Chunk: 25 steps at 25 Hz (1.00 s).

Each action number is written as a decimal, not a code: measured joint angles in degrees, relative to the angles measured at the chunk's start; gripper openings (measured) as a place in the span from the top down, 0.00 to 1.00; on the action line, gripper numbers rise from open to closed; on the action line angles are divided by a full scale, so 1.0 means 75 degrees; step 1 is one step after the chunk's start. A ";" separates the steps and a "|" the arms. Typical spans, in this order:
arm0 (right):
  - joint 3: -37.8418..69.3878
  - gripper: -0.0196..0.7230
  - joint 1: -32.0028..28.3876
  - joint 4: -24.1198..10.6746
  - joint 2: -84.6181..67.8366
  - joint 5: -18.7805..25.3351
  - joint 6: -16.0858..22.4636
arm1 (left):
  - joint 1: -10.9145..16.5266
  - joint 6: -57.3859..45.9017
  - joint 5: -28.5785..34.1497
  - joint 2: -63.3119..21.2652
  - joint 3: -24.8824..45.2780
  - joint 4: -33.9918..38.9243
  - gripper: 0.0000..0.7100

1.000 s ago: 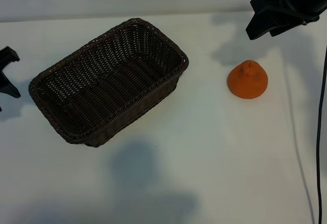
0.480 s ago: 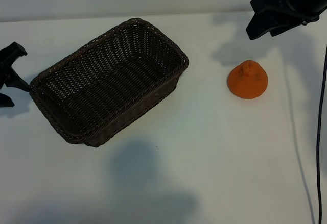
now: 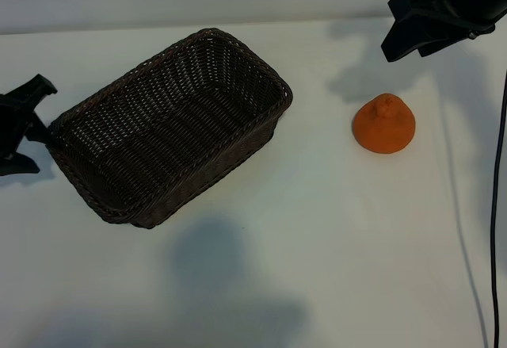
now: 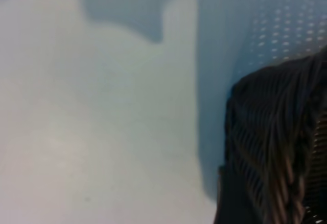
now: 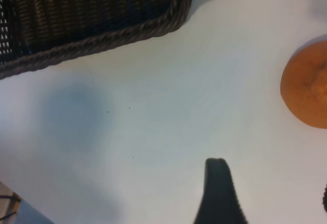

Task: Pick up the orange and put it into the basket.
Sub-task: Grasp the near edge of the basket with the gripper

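The orange [image 3: 384,124], small and cone-shaped with a knobby stem end, rests on the white table right of the basket; the right wrist view also shows the orange [image 5: 308,89]. The basket [image 3: 170,126], dark brown wicker, lies slantwise left of centre and holds nothing. My right gripper [image 3: 396,31] hovers above and behind the orange, open, with one dark finger [image 5: 218,193] showing and nothing between the jaws. My left gripper [image 3: 36,128] is open at the basket's left end, close to its rim. In the left wrist view the basket's wall [image 4: 276,142] shows at the right, beside white table.
A black cable [image 3: 497,205] runs down the table's right edge. White table surface [image 3: 333,245] stretches in front of the basket and orange. A pale wall stands behind the table.
My left gripper has moved right, from the table's left edge up to the basket's left end. The right gripper, orange and basket have not moved.
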 joint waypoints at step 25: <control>0.0000 0.33 0.0000 0.0000 0.0000 -0.0007 0.0000 | -0.0465 0.0927 -0.0803 0.1429 0.0066 -0.1228 0.35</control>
